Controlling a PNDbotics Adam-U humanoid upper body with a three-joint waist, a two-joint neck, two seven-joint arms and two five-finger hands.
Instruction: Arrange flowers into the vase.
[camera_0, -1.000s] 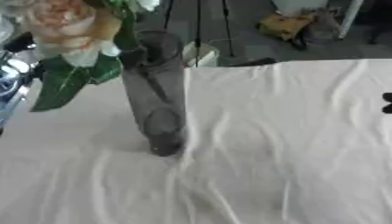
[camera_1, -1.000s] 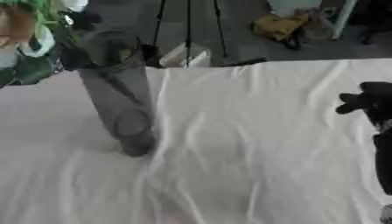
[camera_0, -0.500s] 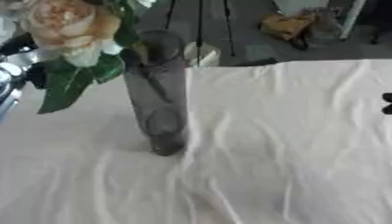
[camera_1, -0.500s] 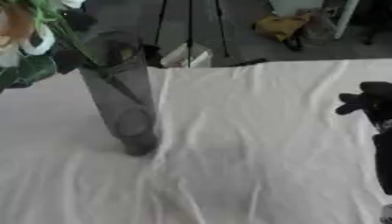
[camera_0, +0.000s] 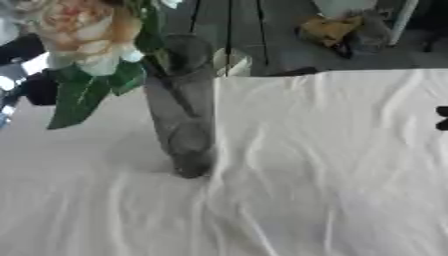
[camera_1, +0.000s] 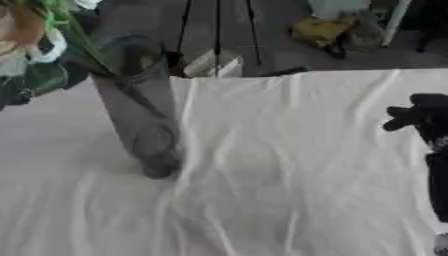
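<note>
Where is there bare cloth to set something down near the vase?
The widest free patch is the white cloth between the vase and the right robot hand at the right edge. The near strip in front of the vase is bare too. It is crowded at upper left, where the flower and its leaves overhang the vase's rim.

**No readable text in view**

You have no lettering, label, brand mark, number or sign that can be read in either eye view. The vase (camera_0: 181, 107) is plain smoky glass with no sticker or print on its wall. The white cloth (camera_0: 332, 165) over the table carries no mark, only creases. The flower (camera_0: 83, 27) and its leaves bear no tag. Your right hand (camera_1: 422, 117), at the right edge, shows plain black surfaces with no writing. The things on the floor beyond the table are too blurred for you to read anything on them.
</note>
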